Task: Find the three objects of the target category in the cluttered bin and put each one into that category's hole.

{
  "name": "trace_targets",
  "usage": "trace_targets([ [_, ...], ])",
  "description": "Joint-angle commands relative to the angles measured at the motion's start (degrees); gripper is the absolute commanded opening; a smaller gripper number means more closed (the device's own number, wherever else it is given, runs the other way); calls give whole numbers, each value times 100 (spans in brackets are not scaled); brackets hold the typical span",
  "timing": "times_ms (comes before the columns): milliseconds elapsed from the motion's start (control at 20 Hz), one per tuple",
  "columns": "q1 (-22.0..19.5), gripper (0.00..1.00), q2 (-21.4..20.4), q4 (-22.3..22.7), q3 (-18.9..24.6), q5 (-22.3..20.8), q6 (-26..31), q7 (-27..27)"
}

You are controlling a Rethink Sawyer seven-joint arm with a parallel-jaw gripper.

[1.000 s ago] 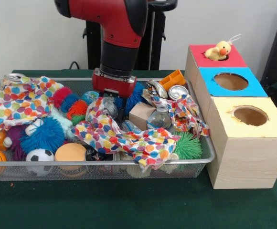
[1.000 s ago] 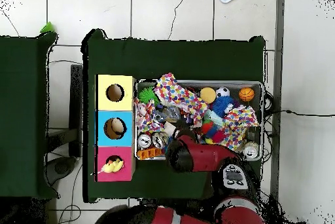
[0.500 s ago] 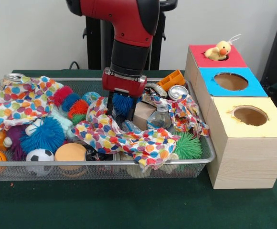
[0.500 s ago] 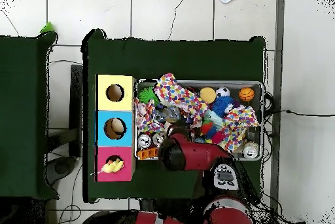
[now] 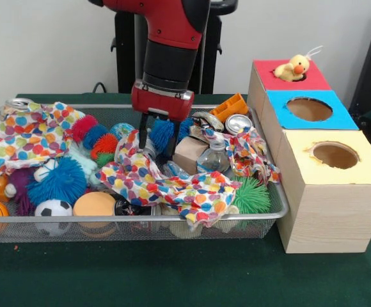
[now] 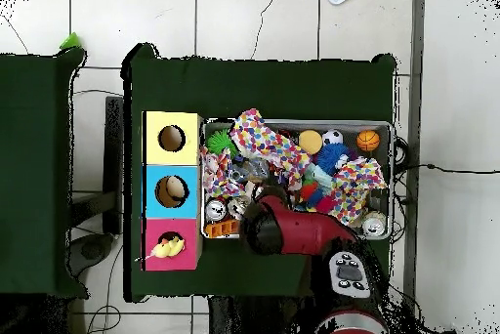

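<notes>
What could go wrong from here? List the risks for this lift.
The blue spiky ball is not yet held by the fingers of the gripper, so it may slip out as they close. The spotted cloth lies right beneath it and might snag. The duck sits in the red hole, possibly blocking that hole.

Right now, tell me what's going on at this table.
The red and black arm's gripper hangs over the middle of the wire bin, open around a blue spiky ball that still rests among the clutter of toys, cans and spotted cloth. Beside the bin stands a wooden box with three holes: a yellow duck toy sits in the hole of the red section, while the blue and yellow sections' holes look open in the front view.
</notes>
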Motion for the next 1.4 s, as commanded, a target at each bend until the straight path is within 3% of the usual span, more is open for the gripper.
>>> trace_targets([
  [50,-408,100,-335,-259,766,331,1146,405],
  [500,-344,100,-7,-675,828,379,1087,556],
  [1000,-71,100,502,-1109,605,474,794,649],
  [1400,-69,100,839,-1435,520,161,596,388],
])
